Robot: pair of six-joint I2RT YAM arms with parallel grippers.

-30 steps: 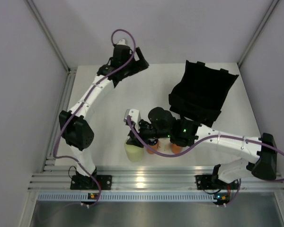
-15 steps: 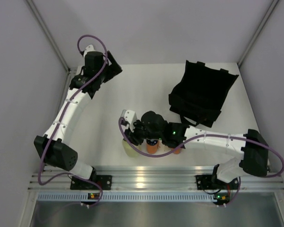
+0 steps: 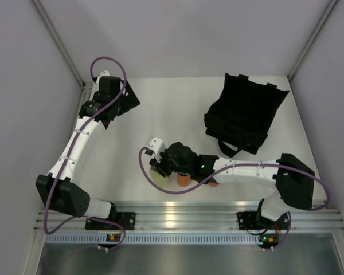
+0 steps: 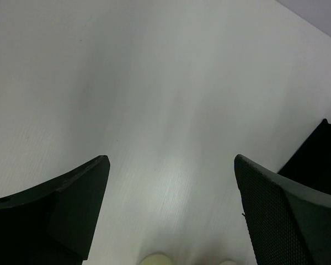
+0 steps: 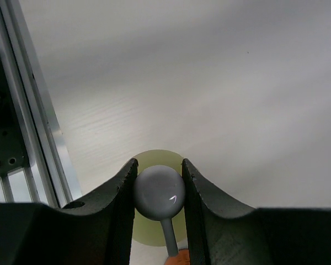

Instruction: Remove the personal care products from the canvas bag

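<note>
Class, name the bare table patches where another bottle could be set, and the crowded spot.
Free: the table middle between left gripper and bag; also the near-left strip between left arm and pump bottle. Crowded: near edge centre, right gripper shut on pump bottle beside orange bottles.

You have black canvas bag [image 3: 246, 112] upper right, sagging; yellow-green pump bottle [image 3: 158, 180] upright lower centre; two orange bottles [image 3: 184, 180] just beside.

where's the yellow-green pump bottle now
Top view: yellow-green pump bottle at the front edge of the table, left of an orange bottle, its pump top clamped by the right gripper.
</note>
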